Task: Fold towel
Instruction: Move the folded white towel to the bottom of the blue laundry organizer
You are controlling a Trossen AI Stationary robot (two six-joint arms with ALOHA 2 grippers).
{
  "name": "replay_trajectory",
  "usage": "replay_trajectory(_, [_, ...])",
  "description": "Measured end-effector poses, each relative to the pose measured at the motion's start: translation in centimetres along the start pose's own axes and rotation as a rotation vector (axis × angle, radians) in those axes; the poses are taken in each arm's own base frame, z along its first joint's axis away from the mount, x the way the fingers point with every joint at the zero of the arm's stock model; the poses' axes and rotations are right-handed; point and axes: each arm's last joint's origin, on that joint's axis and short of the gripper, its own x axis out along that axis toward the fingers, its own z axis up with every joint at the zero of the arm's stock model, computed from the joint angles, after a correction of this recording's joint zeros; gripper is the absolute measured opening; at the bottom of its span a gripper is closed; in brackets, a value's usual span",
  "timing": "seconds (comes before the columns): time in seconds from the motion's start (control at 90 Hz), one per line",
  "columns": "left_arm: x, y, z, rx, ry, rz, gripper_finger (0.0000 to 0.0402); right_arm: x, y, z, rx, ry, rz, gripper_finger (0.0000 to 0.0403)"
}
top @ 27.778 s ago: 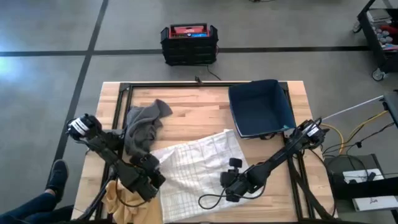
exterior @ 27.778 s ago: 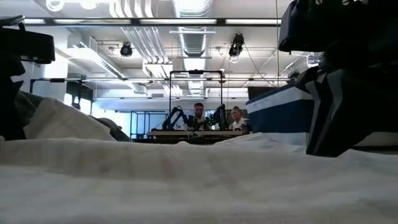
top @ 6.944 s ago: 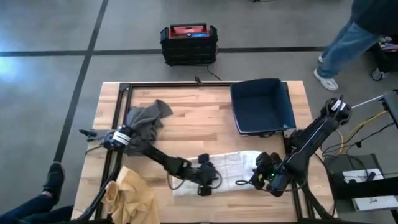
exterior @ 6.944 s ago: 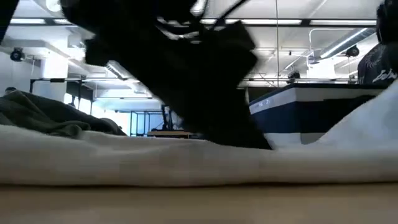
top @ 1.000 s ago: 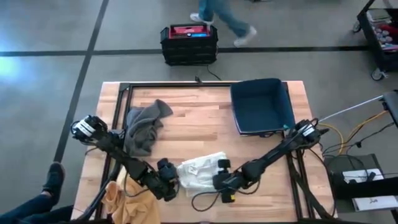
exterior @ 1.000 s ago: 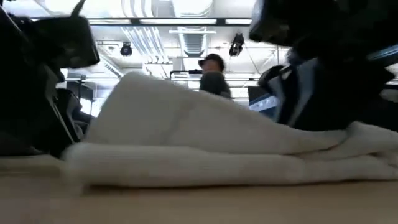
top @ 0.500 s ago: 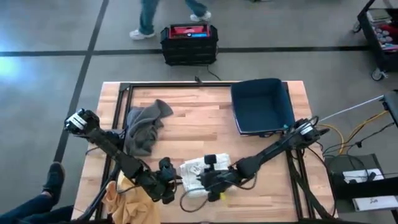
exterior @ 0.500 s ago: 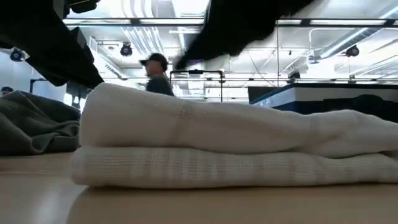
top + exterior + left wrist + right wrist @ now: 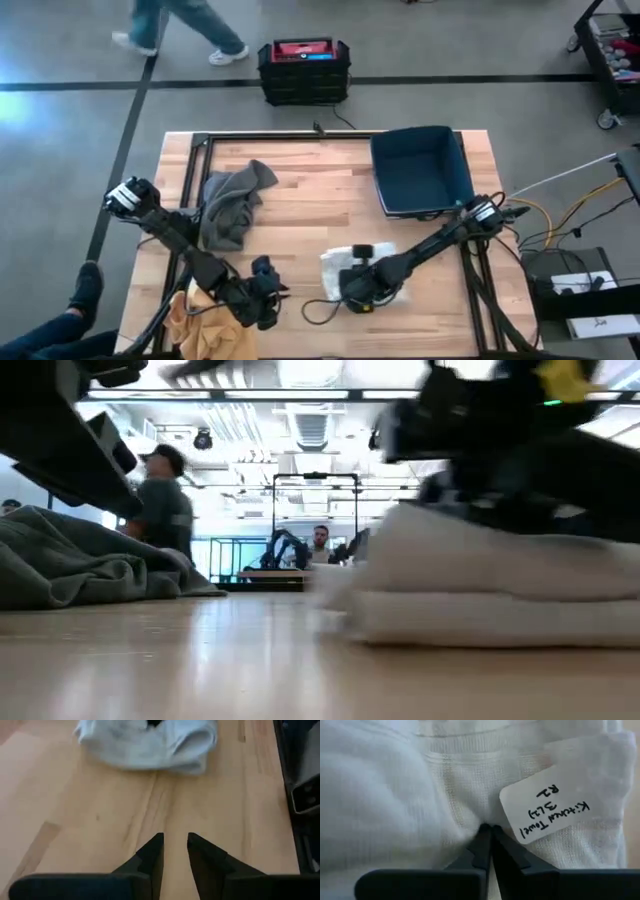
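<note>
The white towel lies folded into a small stack near the table's front edge, right of the middle; the low view shows the towel as flat layers. A handwritten label sits on its top. My right gripper is over it, shut, its tips on the cloth. My left gripper stands to the towel's left, low over the wood. In its own view, my left gripper is narrowly open with nothing between the fingers, and the towel lies ahead. My right gripper presses its shut fingertips onto the towel's top layer, next to the label. The fingers slant down from the table's right side. The cloth dimples around the tips; whether a pinch of it lies between them, I cannot tell. The towel rests flat on the table.
A crumpled grey towel lies at the left. A yellow cloth sits at the front left corner. A dark blue bin stands at the far right. Bare wood spreads between them. A person walks beyond the table.
The towel's raised top fold has come down flat. The whole folded stack has then slid toward the table's right edge under my right gripper, which went left over it and came back right. My left gripper has stayed near the front left.
</note>
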Motion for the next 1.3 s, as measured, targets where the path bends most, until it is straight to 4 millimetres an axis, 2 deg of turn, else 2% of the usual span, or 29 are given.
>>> replay_trajectory(0.133, [0.0, 0.0, 0.0, 0.000, -0.002, -0.002, 0.0073, -1.1, 0.0, -2.8, 0.016, 0.155, -0.090, 0.0000])
replay_trajectory(0.256, [0.0, 0.0, 0.0, -0.001, -0.004, -0.001, 0.0073, -1.3, -0.3, -5.6, 0.023, 0.243, -0.143, 0.0000])
replay_trajectory(0.511, [0.0, 0.0, 0.0, -0.002, -0.006, -0.001, 0.0073, -1.1, -3.3, -11.0, 0.183, 0.308, -0.227, 0.0000])
replay_trajectory(0.611, [0.0, 0.0, 0.0, -0.002, -0.006, -0.001, 0.0073, -2.6, -4.0, -11.2, 0.245, 0.272, -0.191, 0.0000])
replay_trajectory(0.767, [0.0, -0.1, 0.1, -0.006, -0.011, -0.006, 0.0073, -7.9, -4.0, -9.7, 0.285, 0.041, -0.066, 0.0000])
replay_trajectory(0.867, [0.0, -0.1, 0.1, -0.014, -0.015, -0.011, 0.0073, -10.4, -3.0, -9.6, 0.280, -0.074, 0.056, 0.0000])
replay_trajectory(0.933, [0.0, -0.2, 0.1, -0.014, -0.015, -0.012, 0.0073, -11.3, -1.9, -10.2, 0.266, -0.124, 0.137, 0.0000])
replay_trajectory(1.0, [0.0, -0.2, 0.1, -0.014, -0.016, -0.011, 0.0073, -10.8, -1.0, -11.7, 0.293, -0.076, 0.144, 0.0000])
replay_trajectory(1.156, [0.0, -0.1, 0.2, -0.013, -0.022, -0.008, 0.0073, -7.5, 0.8, -15.8, 0.411, 0.138, 0.119, 0.0000])
replay_trajectory(1.233, [0.0, -0.1, 0.2, -0.008, -0.027, -0.004, 0.0073, -6.0, 0.9, -17.3, 0.412, 0.198, 0.066, 0.0000])
replay_trajectory(1.3, [0.0, -0.1, 0.2, -0.005, -0.033, 0.002, 0.0073, -5.2, 0.6, -17.8, 0.408, 0.206, 0.019, 0.0000])
